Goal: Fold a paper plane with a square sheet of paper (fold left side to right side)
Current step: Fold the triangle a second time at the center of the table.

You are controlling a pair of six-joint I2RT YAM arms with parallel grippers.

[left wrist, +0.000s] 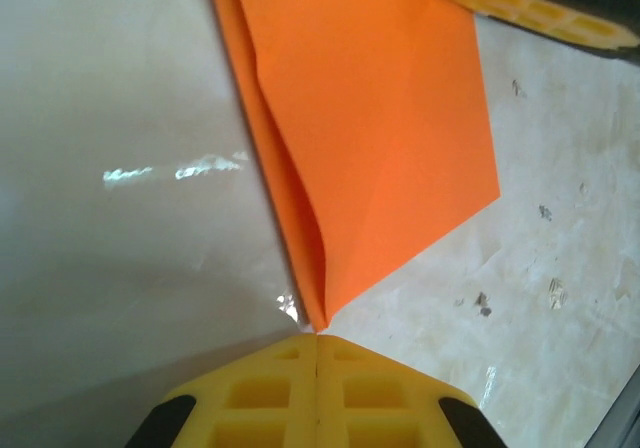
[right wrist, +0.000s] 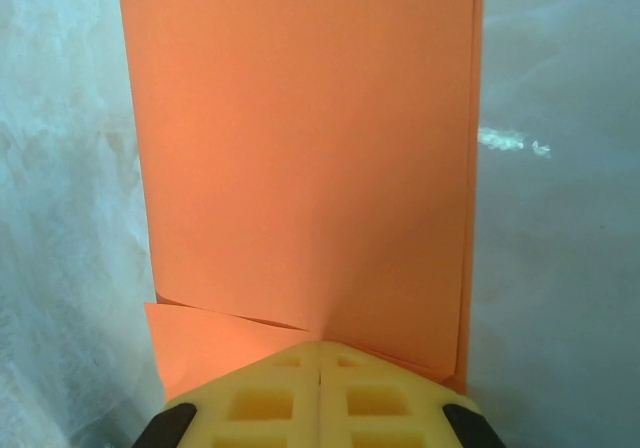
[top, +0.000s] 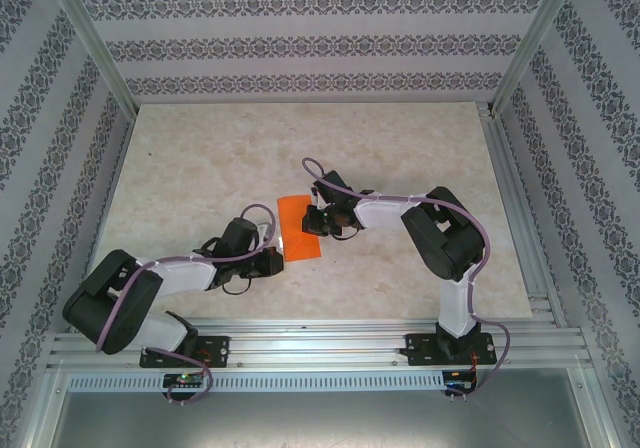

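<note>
The square sheet of paper is bright orange and lies folded over on itself on the table, between the two arms. In the left wrist view the paper narrows to a corner whose tip touches my left gripper, which is shut; the upper layer bulges slightly along the fold. My right gripper is shut too, with its tips resting on the near edge of the paper's upper layer. A strip of the lower layer sticks out to the left of that gripper. From above, the left gripper sits at the sheet's near end and the right gripper at its right edge.
The pale marbled table is framed by aluminium rails and patterned walls. One yellow finger of the right gripper reaches into the top right of the left wrist view. Bare tabletop lies around the sheet.
</note>
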